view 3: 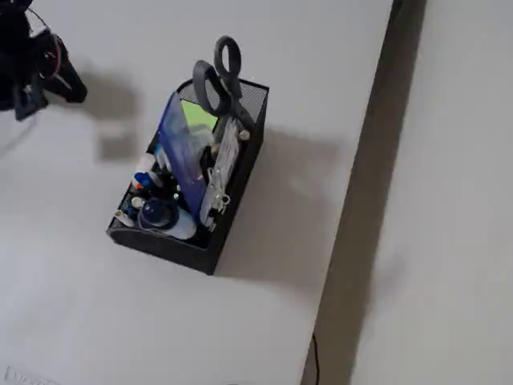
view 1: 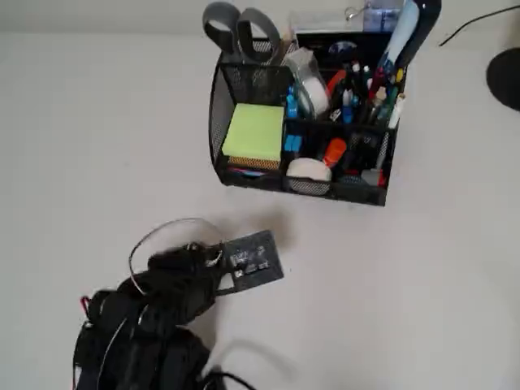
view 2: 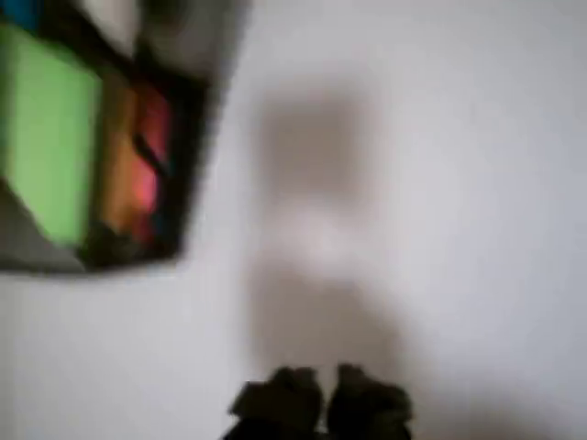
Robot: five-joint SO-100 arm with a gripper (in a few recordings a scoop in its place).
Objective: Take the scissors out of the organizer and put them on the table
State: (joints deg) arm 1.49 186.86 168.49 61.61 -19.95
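Note:
The scissors (view 1: 239,29) stand blades-down in the back left compartment of the black mesh organizer (view 1: 218,106), their grey loop handles sticking out above the rim. The fixed view shows the same handles (view 3: 216,79) rising over the organizer (view 3: 240,172). My gripper (view 2: 318,400) hovers over the off-white table (view 1: 406,284), well in front of the organizer and apart from it. Its two dark fingertips sit close together with nothing between them, though the wrist view is blurred. The organizer's corner (view 2: 194,137) with the lime-green pad (view 2: 50,137) lies at that view's upper left.
The black arm (view 1: 154,301) fills the lower left of the overhead view. A dark round object (view 1: 508,77) and a thin cable (view 1: 471,24) lie at the far right. The table's edge (view 3: 361,200) runs down the right of the fixed view.

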